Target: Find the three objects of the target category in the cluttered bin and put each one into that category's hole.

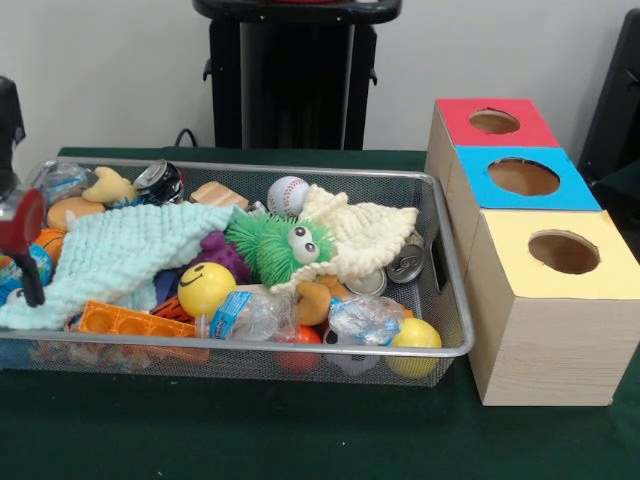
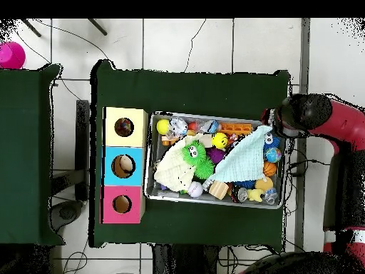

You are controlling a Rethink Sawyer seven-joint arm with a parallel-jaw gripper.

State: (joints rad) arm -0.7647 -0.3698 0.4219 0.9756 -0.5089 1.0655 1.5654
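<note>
bin (image 1: 452, 300) crammed, hole (image 1: 564, 252) unobstructed from above

Front view: low and close, across the green tabletop (image 1: 300, 440), facing the black pedestal (image 1: 295, 70) at the far side. Fills most of the picture with the wire-mesh bin (image 1: 455, 300) and the three wood-grain boxes, yellow-topped box (image 1: 550, 310) nearest.

Overhead view: high up, looking straight down, much farther out; takes in the whole tabletop (image 2: 192, 89), floor tiles (image 2: 185, 43) around it, and the red arm (image 2: 342, 128) at the right edge.

Shared by both: bin (image 2: 153, 160), yellow-topped box (image 2: 110, 128) with its two neighbours, tabletop. Turned half round against each other: boxes right of the bin from the front, left of it from above.
</note>
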